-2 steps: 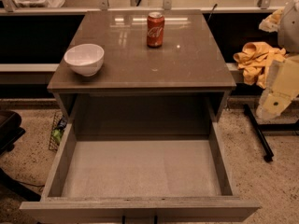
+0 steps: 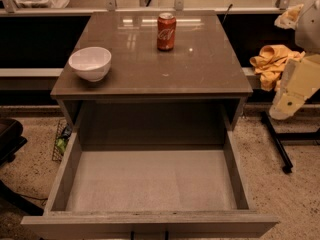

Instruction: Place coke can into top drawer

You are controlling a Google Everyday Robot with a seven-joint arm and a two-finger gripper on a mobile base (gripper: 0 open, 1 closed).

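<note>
The coke can (image 2: 166, 31) is red with white script and a silver top. It stands upright at the back middle of the cabinet top (image 2: 200, 69). The top drawer (image 2: 150, 181) is pulled fully open toward me; its pale grey floor is bare and its grey wood-grain front (image 2: 150, 225) runs along the bottom edge. A cream arm segment (image 2: 295, 86) hangs at the right edge, beside the cabinet and well apart from the can. My gripper itself is in view, at the right edge.
A white bowl (image 2: 90, 63) sits on the left of the cabinet top. A yellow cloth (image 2: 272, 64) lies to the right, behind the arm. A black stand leg (image 2: 277, 144) crosses the speckled floor on the right. A dark chair base (image 2: 10, 139) is at the left.
</note>
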